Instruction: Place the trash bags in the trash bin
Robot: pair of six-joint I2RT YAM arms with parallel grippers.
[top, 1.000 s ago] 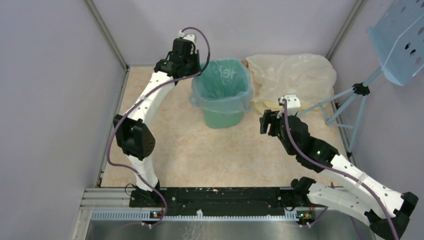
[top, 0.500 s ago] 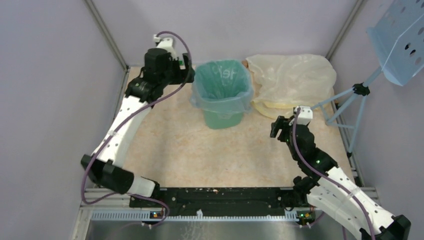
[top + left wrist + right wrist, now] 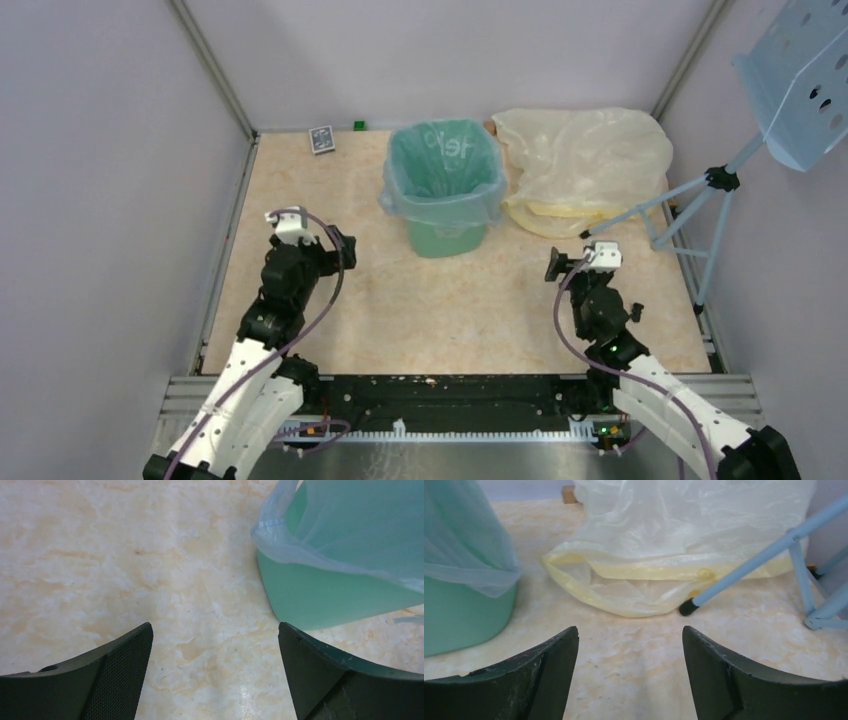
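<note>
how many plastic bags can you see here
2. A pale blue trash bag lines the mint-green trash bin, its edge folded over the rim. A larger cream-yellow bag lies on the table just right of the bin. More could be hidden under it.

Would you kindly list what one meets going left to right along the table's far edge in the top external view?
small dark card → green block → trash bin → cream-yellow bag → blue stand

The trash bin [image 3: 320,597] runs off the left wrist view; small dark item [image 3: 321,139] unidentifiable
</note>
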